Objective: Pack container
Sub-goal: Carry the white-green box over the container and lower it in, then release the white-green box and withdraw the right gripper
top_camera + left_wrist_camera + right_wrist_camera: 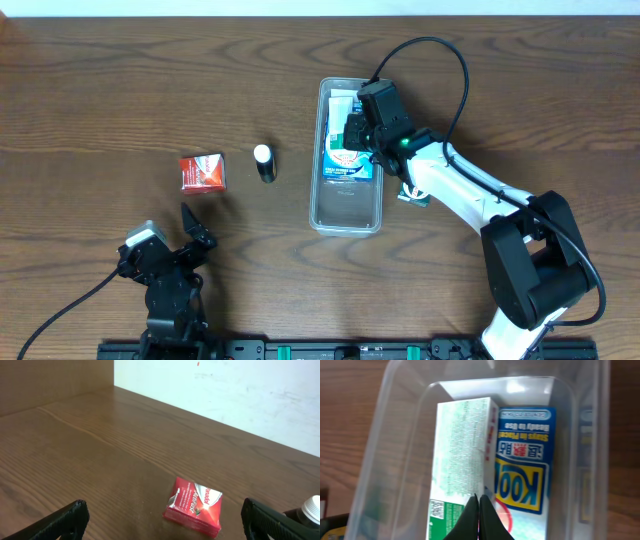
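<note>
The container (347,212) is a long clear plastic tub in the middle of the table. It holds a green-and-white box (462,445) on top of a blue-and-white box (522,460). My right gripper (355,130) hangs over the tub's far half. Its fingers (479,510) are pressed together with nothing between them, above the two boxes. A red box (202,172) lies on the table to the left. My left gripper (190,232) is open and empty, raised at the front left, with the red box (195,506) ahead of its fingers (164,512).
A small dark bottle with a white cap (264,162) lies between the red box and the tub; it also shows at the right edge of the left wrist view (311,509). The right arm's cable loops over the table's far right. The tub's wall (385,445) rings the boxes.
</note>
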`<state>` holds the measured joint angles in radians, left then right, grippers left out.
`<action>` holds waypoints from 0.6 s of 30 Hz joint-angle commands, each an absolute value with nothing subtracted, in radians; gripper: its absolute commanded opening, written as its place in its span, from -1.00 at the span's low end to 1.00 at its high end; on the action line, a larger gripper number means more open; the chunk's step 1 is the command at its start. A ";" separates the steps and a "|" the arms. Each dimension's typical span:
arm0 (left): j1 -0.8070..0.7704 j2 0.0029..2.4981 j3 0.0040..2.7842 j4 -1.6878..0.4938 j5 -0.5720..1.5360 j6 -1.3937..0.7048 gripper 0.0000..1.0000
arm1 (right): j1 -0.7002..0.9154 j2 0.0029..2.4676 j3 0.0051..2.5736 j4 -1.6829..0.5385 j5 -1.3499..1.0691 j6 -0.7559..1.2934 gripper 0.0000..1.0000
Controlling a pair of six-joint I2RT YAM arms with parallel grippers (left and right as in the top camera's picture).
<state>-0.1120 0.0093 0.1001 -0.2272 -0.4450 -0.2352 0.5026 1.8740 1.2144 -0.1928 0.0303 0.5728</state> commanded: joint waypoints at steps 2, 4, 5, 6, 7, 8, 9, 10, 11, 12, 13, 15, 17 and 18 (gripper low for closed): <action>-0.107 0.004 0.076 -0.233 -0.457 -0.229 0.96 | 0.501 1.890 1.221 -0.192 0.079 0.560 -0.97; -0.107 0.004 0.076 -0.233 -0.457 -0.229 0.96 | 0.501 1.915 1.221 -0.191 0.079 0.560 -0.97; -0.107 0.004 0.076 -0.233 -0.457 -0.229 0.96 | 0.501 1.922 1.221 -0.191 0.079 0.559 -0.97; -0.107 0.004 0.076 -0.233 -0.457 -0.229 0.96 | 0.501 1.935 1.221 -0.191 0.078 0.559 -0.97; -0.107 0.004 0.076 -0.233 -0.457 -0.229 0.96 | 0.501 1.943 1.221 -0.191 0.078 0.559 -0.97; -0.107 0.004 0.076 -0.233 -0.457 -0.229 0.96 | 0.501 1.952 1.221 -0.191 0.078 0.560 -0.97; -0.107 0.004 0.076 -0.233 -0.457 -0.229 0.96 | 0.501 1.961 1.221 -0.188 0.078 0.559 -0.97; -0.107 0.004 0.076 -0.233 -0.457 -0.229 0.96 | 0.501 1.967 1.221 -0.186 0.074 0.559 -0.97; -0.107 0.004 0.076 -0.233 -0.457 -0.229 0.96 | 0.501 1.971 1.221 -0.179 0.062 0.545 -0.96; -0.107 0.004 0.076 -0.233 -0.457 -0.229 0.96 | 0.503 1.975 1.221 -0.158 0.028 0.504 -0.95; -0.107 0.004 0.076 -0.233 -0.457 -0.229 0.96 | 0.505 1.975 1.221 -0.146 0.008 0.480 -0.95; -0.107 0.004 0.076 -0.233 -0.457 -0.229 0.96 | 0.509 1.975 1.221 -0.094 -0.059 0.396 -0.92; -0.107 0.004 0.076 -0.233 -0.457 -0.229 0.96 | 0.514 1.975 1.221 -0.056 -0.083 0.361 -0.90; -0.107 0.004 0.076 -0.233 -0.457 -0.229 0.96 | 0.514 1.975 1.221 -0.047 -0.085 0.361 -0.89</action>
<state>-0.1120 0.0093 0.1001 -0.2272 -0.4450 -0.2348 0.5041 1.9575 1.2160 -0.0639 -0.0216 0.4503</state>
